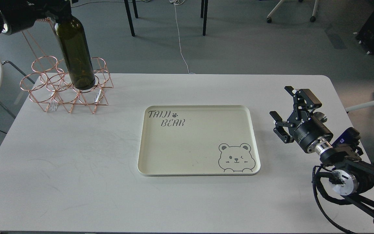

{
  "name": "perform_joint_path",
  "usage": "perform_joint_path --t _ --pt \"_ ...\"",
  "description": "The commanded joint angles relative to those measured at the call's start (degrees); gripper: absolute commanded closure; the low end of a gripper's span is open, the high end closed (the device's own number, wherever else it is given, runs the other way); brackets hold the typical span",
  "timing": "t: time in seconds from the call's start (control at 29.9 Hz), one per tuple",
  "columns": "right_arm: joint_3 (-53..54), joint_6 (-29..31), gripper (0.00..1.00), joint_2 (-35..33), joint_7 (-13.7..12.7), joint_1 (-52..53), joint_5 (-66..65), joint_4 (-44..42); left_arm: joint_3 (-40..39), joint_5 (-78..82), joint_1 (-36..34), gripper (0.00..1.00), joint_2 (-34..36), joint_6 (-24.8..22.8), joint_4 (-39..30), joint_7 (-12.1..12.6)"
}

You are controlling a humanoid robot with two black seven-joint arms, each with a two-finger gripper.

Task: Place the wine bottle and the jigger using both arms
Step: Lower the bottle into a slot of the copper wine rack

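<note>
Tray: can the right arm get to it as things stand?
Probably yes. The right gripper hangs open just off the tray's right edge, with only bare table between. The left gripper is hidden near the wine bottle.

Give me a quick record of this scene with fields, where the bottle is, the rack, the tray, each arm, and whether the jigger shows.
wine bottle: tilted, base just above the rack, top hidden by left arm
rack: copper wire, far left of table
tray: cream, bear print, centre, nothing on it
left gripper: at bottle's top, jaws not clear
right gripper: jaws open, holding nothing, right of tray
jigger: partly in view, behind right gripper
</note>
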Motion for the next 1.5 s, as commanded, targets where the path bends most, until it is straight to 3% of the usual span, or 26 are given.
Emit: perform_joint_path --t 0.0,0.74,1.1,1.27,1.47 --pt "0.1 0.0 0.03 0.0 0.0 0.0 0.0 0.0 0.1 -1.0 0.4 0.89 0.0 0.0 0.0 0.0" --pt "0.0 0.0 0.03 0.0 0.0 -0.2 0.0 0.0 0.0 -5.3 8.4 0.86 -1.7 5.7 4.8 0.0" --pt "0.0 0.0 0.03 0.0 0.0 -0.3 0.0 0.1 0.0 -6.4 9.8 0.79 -3.6 6.3 6.4 0.0" --pt "0.0 0.0 0.03 0.0 0.0 -0.6 0.0 0.1 0.0 -6.5 10.7 0.69 -4.1 6.3 6.4 0.0" --pt "0.0 0.0 0.03 0.0 0.0 -0.6 0.0 0.1 0.0 -6.5 10.8 0.41 -4.1 6.3 6.4 0.0"
